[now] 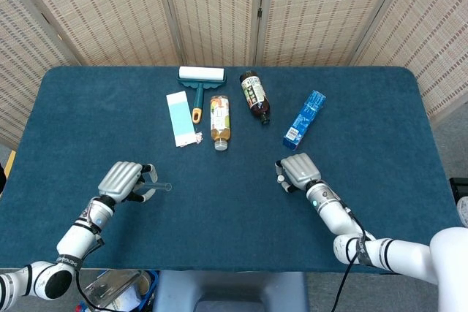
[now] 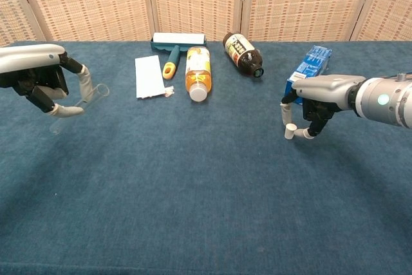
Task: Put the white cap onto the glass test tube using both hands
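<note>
My left hand (image 2: 40,82) holds the glass test tube (image 2: 82,102) up over the surface (image 2: 193,185), far left. My right hand (image 2: 313,104) pinches the white cap (image 2: 291,131), far right. Next I must bring both together and push the cap on.

Your head view looks steeply down on the whole table (image 1: 73,107); your chest view faces across it, lower and nearer.

A blue-covered table (image 1: 88,107) bears a lint roller (image 1: 200,78), paper card (image 1: 180,118), two bottles (image 1: 220,121) (image 1: 254,96) and a blue carton (image 1: 304,119)
</note>
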Controlling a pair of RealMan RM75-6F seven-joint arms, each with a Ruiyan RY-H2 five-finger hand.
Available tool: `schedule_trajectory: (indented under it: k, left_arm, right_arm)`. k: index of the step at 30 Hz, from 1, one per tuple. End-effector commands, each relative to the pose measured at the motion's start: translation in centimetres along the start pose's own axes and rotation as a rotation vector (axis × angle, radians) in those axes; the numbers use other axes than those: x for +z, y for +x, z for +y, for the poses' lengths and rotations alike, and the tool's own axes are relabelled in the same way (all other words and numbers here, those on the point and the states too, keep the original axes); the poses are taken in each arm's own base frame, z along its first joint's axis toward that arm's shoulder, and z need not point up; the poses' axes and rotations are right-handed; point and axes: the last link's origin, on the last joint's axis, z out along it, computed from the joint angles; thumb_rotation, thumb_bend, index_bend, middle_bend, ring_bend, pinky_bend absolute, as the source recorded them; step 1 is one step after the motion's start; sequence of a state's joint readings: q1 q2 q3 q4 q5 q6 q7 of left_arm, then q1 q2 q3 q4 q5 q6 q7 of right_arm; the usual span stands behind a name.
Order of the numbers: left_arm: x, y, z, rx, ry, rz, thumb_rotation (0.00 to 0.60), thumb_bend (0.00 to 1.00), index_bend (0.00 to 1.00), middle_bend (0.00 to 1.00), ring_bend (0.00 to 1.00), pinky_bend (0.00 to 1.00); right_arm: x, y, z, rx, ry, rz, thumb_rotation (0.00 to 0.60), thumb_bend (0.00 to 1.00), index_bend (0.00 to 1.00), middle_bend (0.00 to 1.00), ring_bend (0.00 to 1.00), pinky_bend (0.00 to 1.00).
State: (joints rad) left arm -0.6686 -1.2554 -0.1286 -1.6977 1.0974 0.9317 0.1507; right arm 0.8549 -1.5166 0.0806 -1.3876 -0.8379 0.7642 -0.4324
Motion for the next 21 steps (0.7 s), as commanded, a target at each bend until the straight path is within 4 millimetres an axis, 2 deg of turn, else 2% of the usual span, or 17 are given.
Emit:
schedule_trajectory:
  k: [1,16,21]
  left_arm:
    - [0.0,0.0,0.0,-0.001,0.001,0.0,0.6,0.41,0.72,1.0,1.0,1.0]
    - [0.2,0.0,-0.4,-0.008,0.007,0.006,0.6,0.41,0.72,1.0,1.0,1.0]
    - [0.7,0.6,-0.1,-0.019,0.005,0.016,0.6,0.41,0.72,1.0,1.0,1.0]
  right_arm:
    - [0.1,0.0,0.0,-0.003,0.0,-0.003,0.6,0.35,0.44,1.0,1.0,1.0]
    - [0.2,0.2,-0.1,0.003,0.0,0.005,0.6,0.43,0.53,1.0,1.0,1.0]
    - [-0.9,2.7,-0.2,0.052,0.022,0.081,0.6,0.45,0.57,1.0,1.0,1.0]
